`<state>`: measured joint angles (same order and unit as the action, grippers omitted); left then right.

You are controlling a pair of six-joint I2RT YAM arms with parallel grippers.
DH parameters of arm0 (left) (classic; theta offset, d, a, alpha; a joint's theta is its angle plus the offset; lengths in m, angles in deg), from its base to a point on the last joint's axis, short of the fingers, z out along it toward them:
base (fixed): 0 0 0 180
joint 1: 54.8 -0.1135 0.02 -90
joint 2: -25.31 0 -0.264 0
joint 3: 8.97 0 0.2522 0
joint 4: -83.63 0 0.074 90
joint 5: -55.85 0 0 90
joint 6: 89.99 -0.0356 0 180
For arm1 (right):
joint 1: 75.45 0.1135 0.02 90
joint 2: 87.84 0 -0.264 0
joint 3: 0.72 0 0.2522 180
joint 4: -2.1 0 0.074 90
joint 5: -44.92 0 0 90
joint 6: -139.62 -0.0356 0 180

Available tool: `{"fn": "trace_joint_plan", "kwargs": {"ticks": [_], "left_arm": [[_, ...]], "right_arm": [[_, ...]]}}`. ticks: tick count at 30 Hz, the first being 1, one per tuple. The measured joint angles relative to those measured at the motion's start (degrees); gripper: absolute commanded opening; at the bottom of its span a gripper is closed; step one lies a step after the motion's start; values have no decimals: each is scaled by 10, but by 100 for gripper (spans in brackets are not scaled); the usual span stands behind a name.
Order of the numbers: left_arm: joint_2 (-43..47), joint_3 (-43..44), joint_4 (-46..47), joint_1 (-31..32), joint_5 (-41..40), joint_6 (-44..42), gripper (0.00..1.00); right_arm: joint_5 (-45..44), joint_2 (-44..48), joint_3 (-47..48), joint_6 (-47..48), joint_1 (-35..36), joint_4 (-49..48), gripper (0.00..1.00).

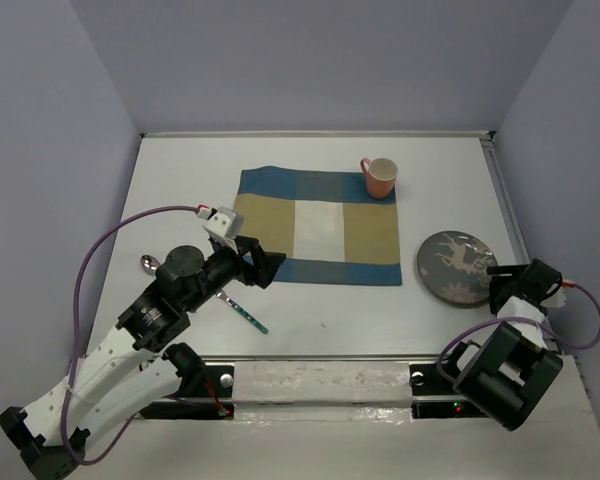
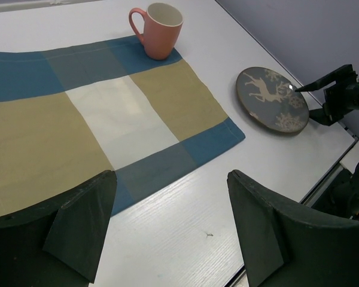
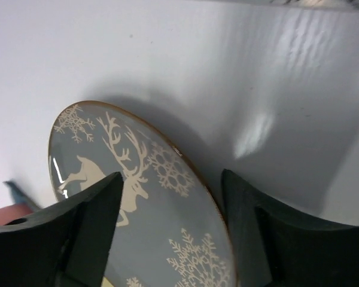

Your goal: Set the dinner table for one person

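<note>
Two arms hover at the bench [image 1: 180, 180], left fingers [image 2: 78, 227] spread empty over the placemat [image 2: 42, 137], right fingers [image 3: 90, 221] parted at the rim of the plate [image 3: 161, 239].

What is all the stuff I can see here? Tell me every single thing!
table: one, white, under everything.
placemat: one, blue, tan and white checks, middle of the table.
mug: one, pinkish orange, on the placemat's far right corner.
plate: one, grey with a white reindeer and snowflakes, on the table right of the placemat.
spoon: one, silver, far left, partly hidden by the left arm.
teal-handled utensil: one, near the front edge, its head hidden under the arm.
left gripper: one, black, open, over the placemat's near left corner.
right gripper: one, black, open, at the plate's near right rim.
</note>
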<state>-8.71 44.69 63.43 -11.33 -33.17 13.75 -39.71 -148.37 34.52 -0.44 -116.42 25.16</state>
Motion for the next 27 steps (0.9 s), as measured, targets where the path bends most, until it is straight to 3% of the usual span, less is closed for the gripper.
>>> {"fn": "trace_joint_plan", "kwargs": {"ticks": [2,4,6,9,11,12,14,17,24,27], "left_arm": [[-6,0,-1,0,0,0,85],[-11,0,-1,0,0,0,85],[-17,0,-1,-1,0,0,85],[-27,0,-1,-2,0,0,84],[-32,0,-1,-4,0,0,84],[-34,0,-1,-5,0,0,84],[-40,0,0,-9,1,0,84],[-45,0,0,-15,1,0,84],[-60,0,1,-27,2,0,84],[-60,0,2,-30,0,0,84]], "right_arm": [[30,0,-26,-23,0,-53,60],[58,2,-49,-39,-2,-94,57],[81,3,-72,-59,-3,-133,46],[104,9,-102,-78,-2,-169,43],[115,19,-122,-89,-2,-188,50],[118,27,-132,-94,-2,-196,67],[124,43,-143,-109,-2,-208,78],[136,64,-150,-103,-2,-226,79],[174,45,-156,-89,-2,-242,61],[180,39,-156,-85,-2,-240,49]]}}
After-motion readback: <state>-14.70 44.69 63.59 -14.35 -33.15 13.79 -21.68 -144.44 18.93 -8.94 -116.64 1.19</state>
